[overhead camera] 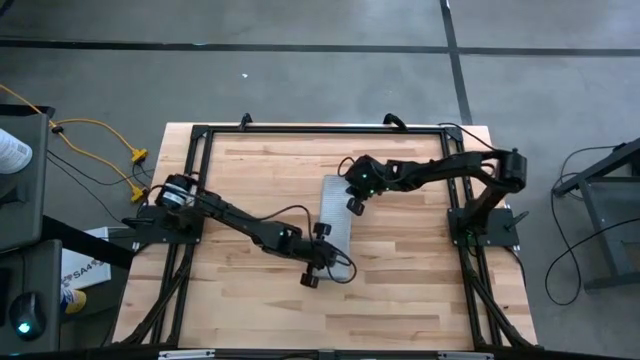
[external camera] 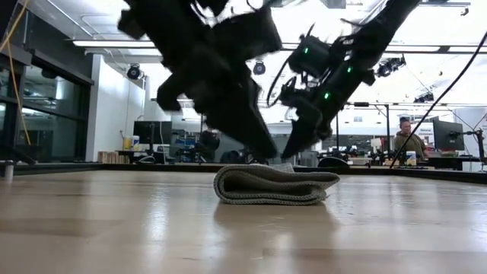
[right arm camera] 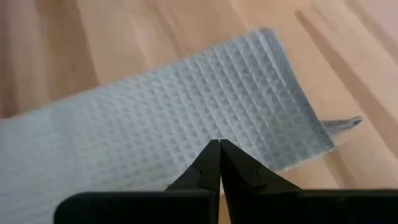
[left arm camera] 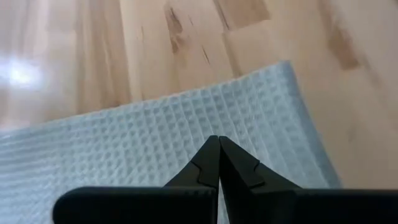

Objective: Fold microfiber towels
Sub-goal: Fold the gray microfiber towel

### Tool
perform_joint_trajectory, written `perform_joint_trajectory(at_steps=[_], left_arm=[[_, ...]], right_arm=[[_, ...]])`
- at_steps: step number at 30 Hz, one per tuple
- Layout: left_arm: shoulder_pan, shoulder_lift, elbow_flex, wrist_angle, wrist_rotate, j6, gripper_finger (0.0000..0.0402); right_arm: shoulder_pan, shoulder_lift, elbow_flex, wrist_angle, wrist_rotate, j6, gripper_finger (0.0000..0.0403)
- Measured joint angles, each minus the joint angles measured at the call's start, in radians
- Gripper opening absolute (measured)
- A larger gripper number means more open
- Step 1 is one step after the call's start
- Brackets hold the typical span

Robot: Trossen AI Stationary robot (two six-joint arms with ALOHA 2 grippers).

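The towel (overhead camera: 336, 215) lies near the middle of the table (overhead camera: 250, 165) as a narrow strip, already doubled over; the low view shows stacked layers with a rounded fold at one side, so one fold looks done. The left gripper (overhead camera: 333, 262) hangs over the strip's near end, the right gripper (overhead camera: 352, 205) over its far end, presumably placed to take opposite ends for the next fold. Both have fingers pressed together, tips over the cloth, with nothing caught between them in either wrist view.
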Motion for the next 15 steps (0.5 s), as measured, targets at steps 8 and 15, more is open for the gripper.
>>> perform_joint_trajectory(at_steps=[8,15], left_arm=[[0.035,-0.125,0.002,-0.096,-0.021,0.085,0.0000],[0.207,-0.169,-0.003,-0.200,0.126,0.107,0.0005]], right_arm=[[0.004,-0.145,0.001,-0.044,0.020,-0.020,0.0002],[-0.059,-0.187,0.000,-0.077,0.010,0.021,0.0002]])
